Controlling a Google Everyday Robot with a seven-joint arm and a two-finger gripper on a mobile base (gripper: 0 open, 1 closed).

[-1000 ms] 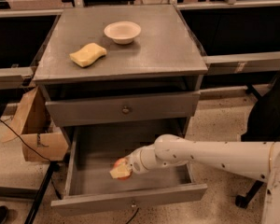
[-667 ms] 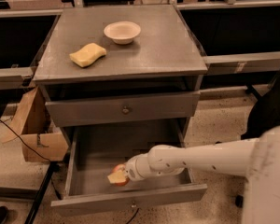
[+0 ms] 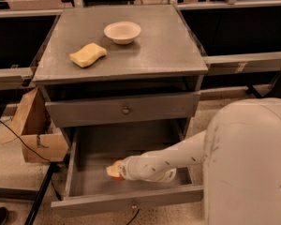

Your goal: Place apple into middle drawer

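Observation:
The middle drawer (image 3: 84,146) is pulled out at the bottom of the grey cabinet, a wide grey tray with a small knob on its front. My white arm reaches down into it from the right. My gripper (image 3: 118,170) is low inside the drawer near its front, at or just above the floor. The apple (image 3: 113,170) shows as a small yellowish-orange patch at the gripper's tip, mostly hidden by the arm's end.
A closed grey drawer front (image 3: 122,109) sits just above the open one. On the cabinet top lie a yellow wavy sponge (image 3: 87,55) and a white bowl (image 3: 122,32). A cardboard box (image 3: 35,132) stands on the floor at the left, with a black cable beside it.
My arm has reached further forward and down, carrying the apple lower in the drawer. The arm now fills the lower right of the view.

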